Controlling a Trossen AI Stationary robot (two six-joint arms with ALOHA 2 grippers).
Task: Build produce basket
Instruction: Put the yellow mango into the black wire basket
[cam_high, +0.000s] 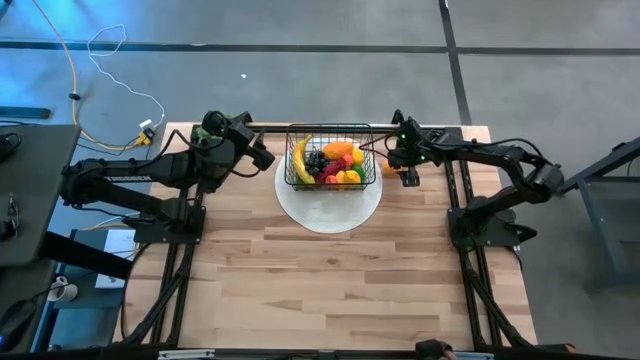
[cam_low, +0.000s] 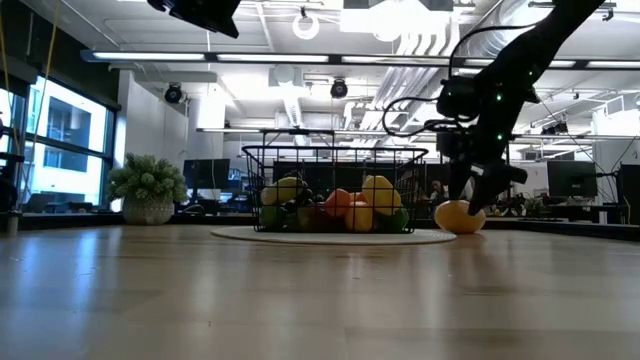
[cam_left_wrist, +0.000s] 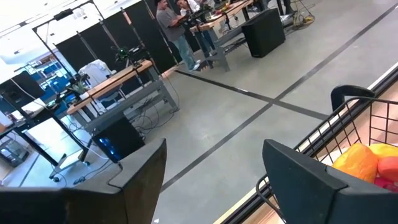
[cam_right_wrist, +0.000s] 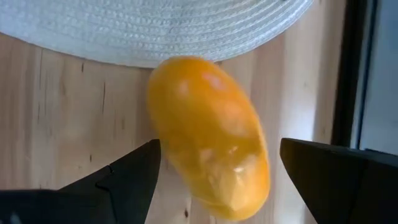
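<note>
The black wire basket (cam_high: 328, 155) stands on a round white plate (cam_high: 330, 205) at the table's far middle. It holds produce: a yellow banana (cam_high: 300, 158), dark grapes, red and orange pieces. An orange mango (cam_right_wrist: 211, 137) lies on its side on the wood just right of the plate (cam_low: 458, 216). My right gripper (cam_right_wrist: 219, 149) hangs open over the mango, pointing steeply down, with one finger on either side of it (cam_high: 408, 172); I see no touch. My left gripper (cam_left_wrist: 214, 149) is open and raised at the basket's left (cam_high: 262, 155).
The plate's rim (cam_right_wrist: 155, 37) lies right beside the mango. The table's right rail (cam_right_wrist: 354, 68) runs close on the mango's other side. Bare wood (cam_high: 330, 290) fills the near half of the table. At the table's far left corner stands a potted plant (cam_low: 148, 190).
</note>
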